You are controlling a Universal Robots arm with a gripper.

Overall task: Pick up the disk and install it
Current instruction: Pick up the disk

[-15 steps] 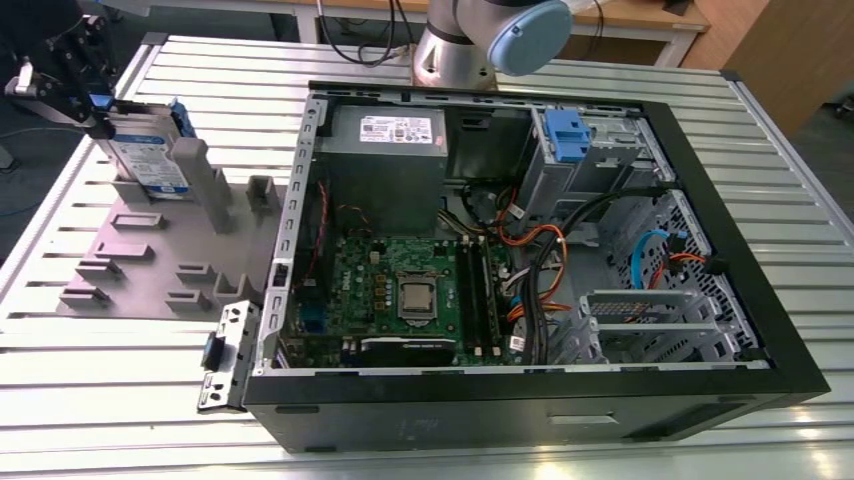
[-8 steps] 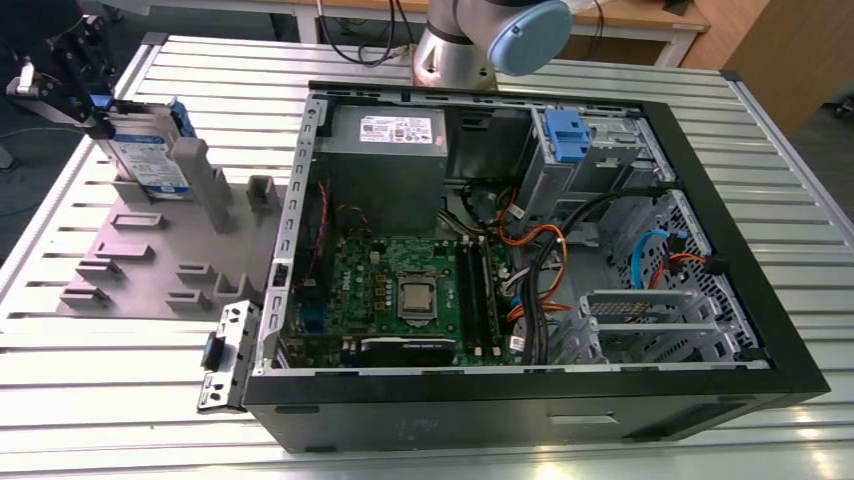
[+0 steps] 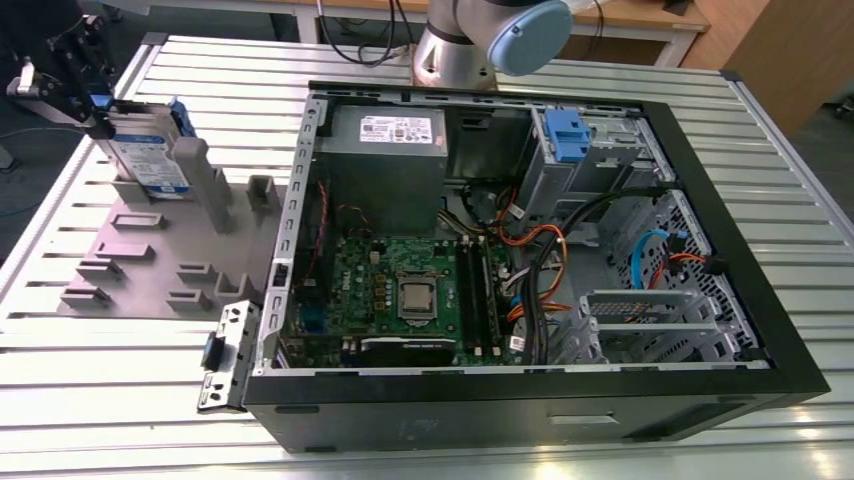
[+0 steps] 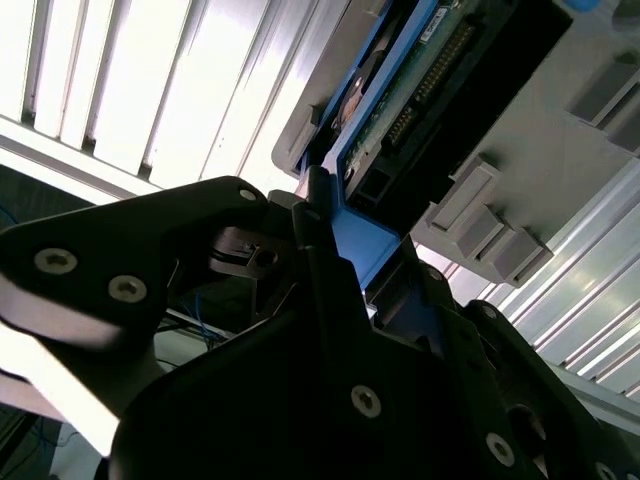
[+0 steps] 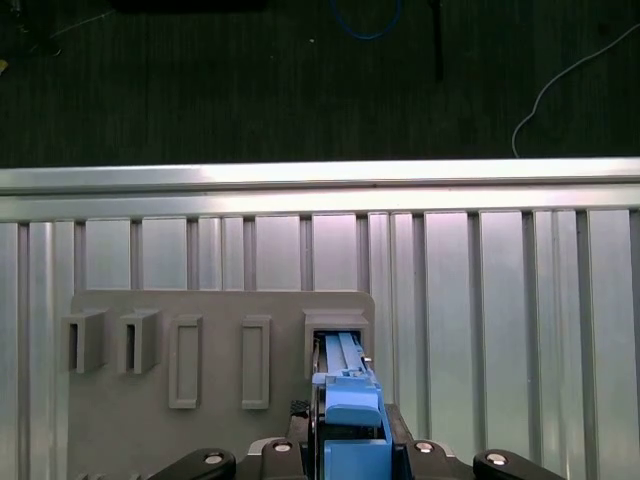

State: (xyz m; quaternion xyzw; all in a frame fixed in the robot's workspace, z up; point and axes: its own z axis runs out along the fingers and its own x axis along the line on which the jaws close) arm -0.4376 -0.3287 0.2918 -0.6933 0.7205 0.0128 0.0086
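Nearest in both wrist views, the black gripper [image 4: 338, 245] is seen with its jaws pressed onto the bright blue bracket [image 4: 368, 250] that frames the disk [image 3: 144, 158], so that the bracket's upper edge is pinched between the fingers [image 4: 310, 215]. The disk is held upright on edge, with its lower end seated in a slot of the grey slotted holder [image 3: 187, 250]. That holder lies on the slatted aluminium table [image 3: 134, 400], at the exterior view's left. A green circuit board [image 4: 415, 95] is exposed on one face of the disk. The disk is judged to be rigid and fairly heavy for its bulk, with smooth metal faces that could slip. It is also judged to be sensitive to knocks, and the plastic bracket may flex a little under load. A hold across the bracket's edge, clear of the board and its connector, is judged the safest. To the right of the holder in the exterior view, well apart from the disk, the open black computer case [image 3: 534, 405] is laid on its side. In it a motherboard [image 3: 400, 290] and a grey power supply [image 3: 387, 130] are seen. A drive bay with a blue latch [image 3: 566, 135] is seen at its far corner.
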